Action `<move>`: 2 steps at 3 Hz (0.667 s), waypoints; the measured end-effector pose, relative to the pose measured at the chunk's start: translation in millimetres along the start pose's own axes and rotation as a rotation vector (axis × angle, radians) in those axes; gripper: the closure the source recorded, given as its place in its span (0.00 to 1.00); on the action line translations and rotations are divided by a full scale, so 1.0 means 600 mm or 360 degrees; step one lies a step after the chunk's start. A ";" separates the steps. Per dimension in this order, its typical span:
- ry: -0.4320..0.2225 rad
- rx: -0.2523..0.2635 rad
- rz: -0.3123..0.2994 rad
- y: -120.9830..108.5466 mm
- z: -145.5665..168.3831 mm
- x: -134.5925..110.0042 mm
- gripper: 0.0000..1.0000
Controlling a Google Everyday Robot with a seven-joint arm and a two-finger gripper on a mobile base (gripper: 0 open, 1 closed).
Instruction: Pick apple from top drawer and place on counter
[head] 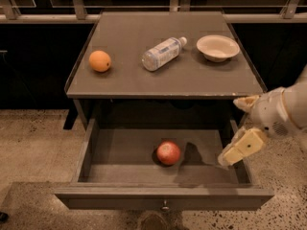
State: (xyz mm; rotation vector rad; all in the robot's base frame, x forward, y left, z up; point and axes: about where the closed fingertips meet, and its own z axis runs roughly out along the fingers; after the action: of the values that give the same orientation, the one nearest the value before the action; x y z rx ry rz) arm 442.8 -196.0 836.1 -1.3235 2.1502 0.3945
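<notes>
One apple (168, 153) sits mid-floor in the pulled-out top drawer (163, 198), open floor on either side. Gripper (233, 131) hangs at the drawer's right wall, fingers spread wide, holding nothing, apart from the apple. Counter (124, 83): one orange (100, 61), one bottle (163, 54) lying flat, one bowl (218, 47); front edge strip open.

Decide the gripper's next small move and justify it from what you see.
Probably ease the gripper inward and down toward the apple. The gripper hangs open at the right edge of the pulled-out top drawer, apart from the apple, which sits untouched near the middle of the drawer floor.
</notes>
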 end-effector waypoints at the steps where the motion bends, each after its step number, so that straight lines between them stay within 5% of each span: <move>1: -0.0053 0.0071 0.0041 -0.015 0.016 -0.001 0.00; 2: -0.0053 0.0081 0.0036 -0.014 0.014 -0.003 0.00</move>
State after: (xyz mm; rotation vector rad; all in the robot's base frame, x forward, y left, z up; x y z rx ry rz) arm 453.5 -194.5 830.9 -1.2571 2.1351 0.3663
